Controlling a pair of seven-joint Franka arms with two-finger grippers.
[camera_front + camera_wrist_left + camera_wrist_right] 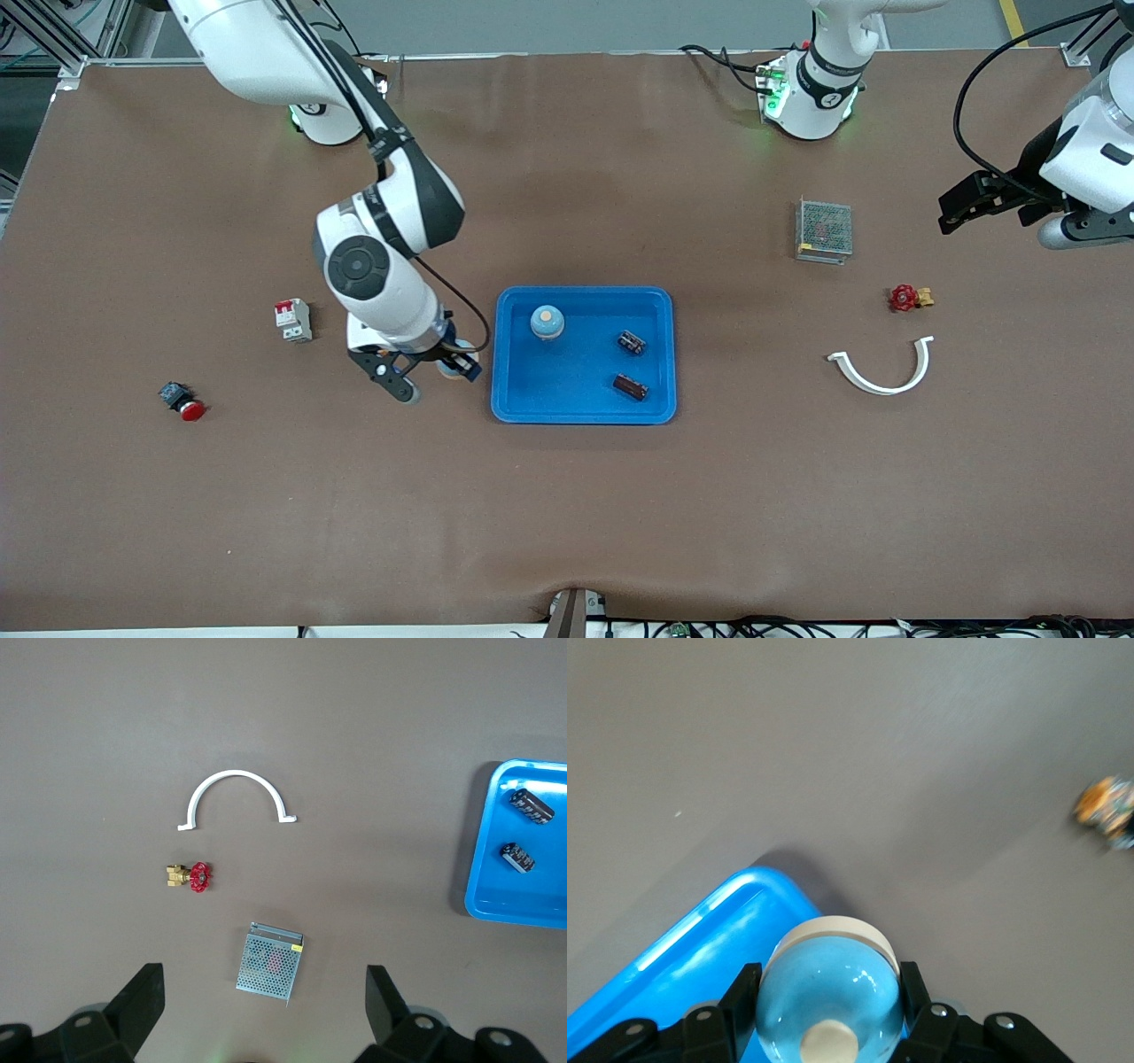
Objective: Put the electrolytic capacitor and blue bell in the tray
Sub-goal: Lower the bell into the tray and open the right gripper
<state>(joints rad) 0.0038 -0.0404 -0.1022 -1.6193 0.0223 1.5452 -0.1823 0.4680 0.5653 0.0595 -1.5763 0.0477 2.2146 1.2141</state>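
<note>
Tray already holds 2 capacitors + 1 blue bell. Right gripper, just beside tray's rim at right arm's end, is clamped on a 2nd blue bell, so probably 1 drop left. Left gripper waits, jaws wide, over the mesh box.

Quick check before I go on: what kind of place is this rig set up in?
Probably a robotics lab or test cell: a brown mat-covered table framed by aluminium struts, cables along its edge, and loose industrial parts such as a perforated metal power supply and a white circuit breaker.
</note>
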